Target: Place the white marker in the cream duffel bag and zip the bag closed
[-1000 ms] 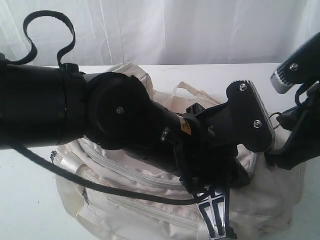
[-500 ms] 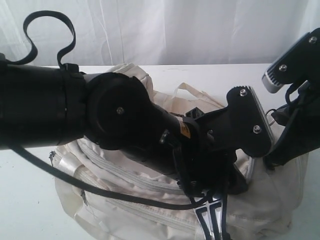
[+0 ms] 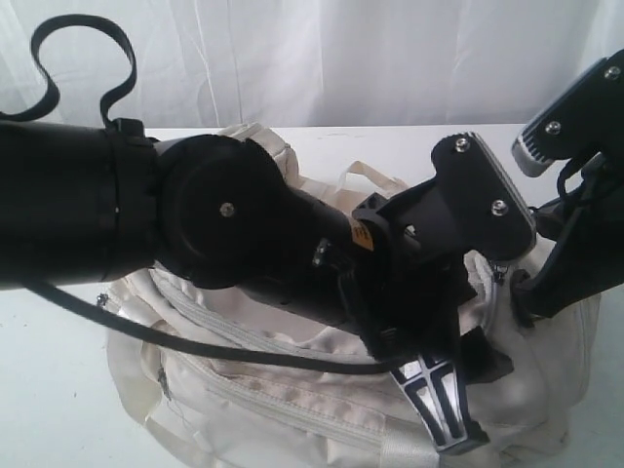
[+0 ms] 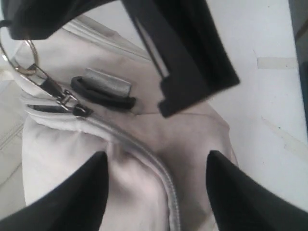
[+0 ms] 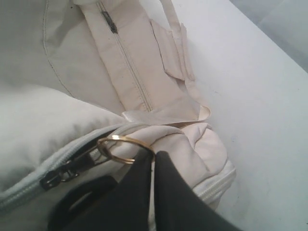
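1. Cream duffel bag (image 3: 292, 409) lies on the bench (image 3: 49, 390); white marker unseen, presumably inside it.
2. Right jaws pinch the bag's zip ring (image 5: 127, 140); left jaws gape astride its end.
3. Zipping step: next, drag the ring along the track.

The cream duffel bag (image 5: 57, 120) is showing soft, matt cloth, creasing loosely, with its zipper (image 4: 144, 153) gleaming dull silver-grey. A thin pull ring (image 5: 120, 139) is glinting like polished brass-coloured metal against the matt black fingers (image 5: 132, 192) of the right gripper (image 5: 154, 158), while the white table (image 5: 260, 120) is looking smooth and faintly glossy.
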